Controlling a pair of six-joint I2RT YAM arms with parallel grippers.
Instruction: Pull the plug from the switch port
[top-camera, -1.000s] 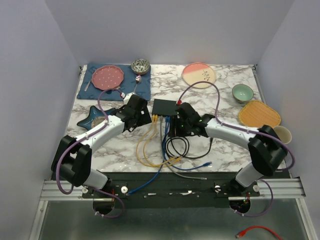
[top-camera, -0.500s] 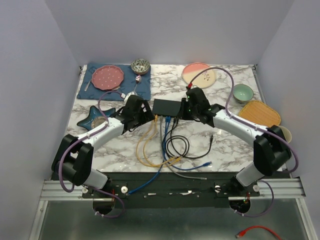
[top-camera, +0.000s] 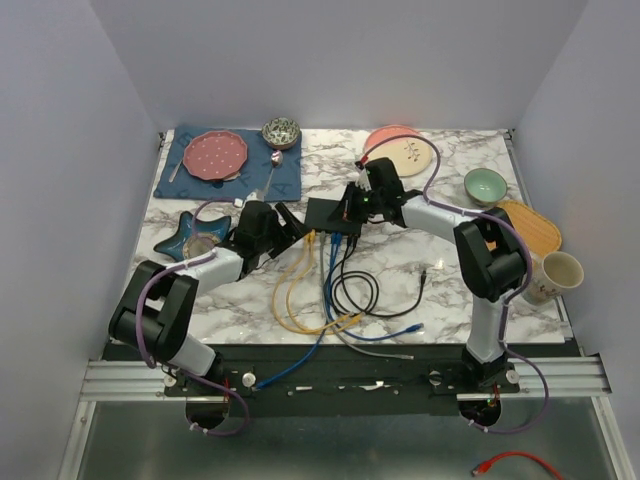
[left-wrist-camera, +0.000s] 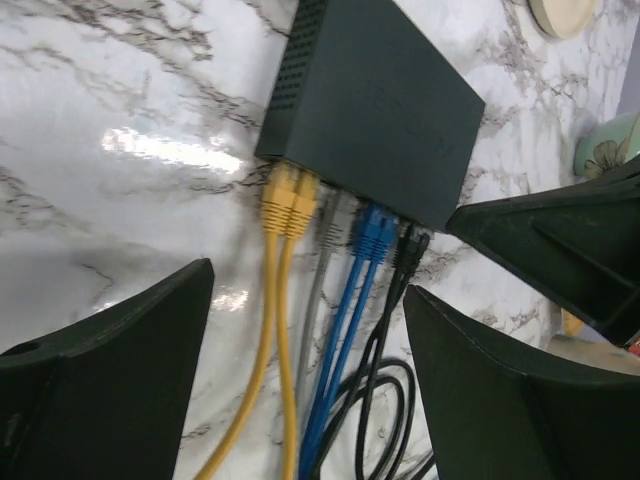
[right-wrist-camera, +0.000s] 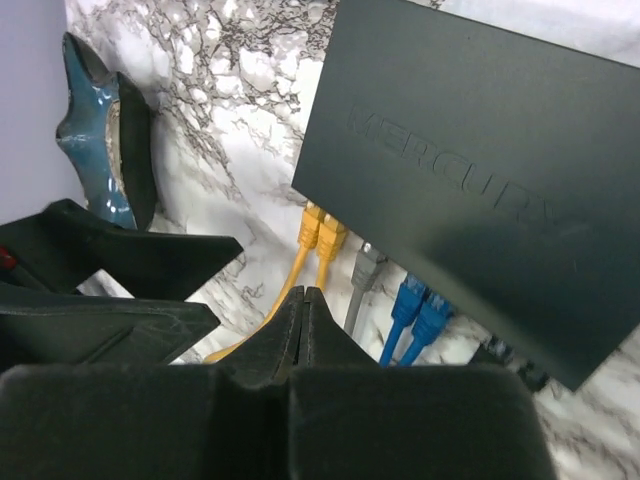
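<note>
The switch (top-camera: 328, 213) is a flat black box in the middle of the table, seen close up as switch (left-wrist-camera: 380, 110) and switch (right-wrist-camera: 480, 180). Along its near edge sit two yellow plugs (left-wrist-camera: 288, 200), a grey plug (left-wrist-camera: 328, 216), two blue plugs (left-wrist-camera: 372, 230) and two black plugs (left-wrist-camera: 410, 245). My left gripper (left-wrist-camera: 308, 288) is open just in front of that row, with the cables running between its fingers, touching none. My right gripper (right-wrist-camera: 305, 293) is shut on nothing and hovers over the switch's right part, right gripper (top-camera: 352, 205).
Cables loop in front of the switch: yellow loops (top-camera: 292, 300), a black coil (top-camera: 352, 292), loose ends (top-camera: 410, 328). A blue star dish (top-camera: 188, 235) lies left. At the back are a pink plate (top-camera: 217, 154) on a blue mat, a patterned bowl (top-camera: 281, 132), a peach plate (top-camera: 400, 148) and a green bowl (top-camera: 485, 185); at the right are an orange mat (top-camera: 530, 225) and a cup (top-camera: 560, 270).
My right gripper closed fully and swung from in front of the switch to above its right side. The left gripper edged closer to the plug row and narrowed slightly.
</note>
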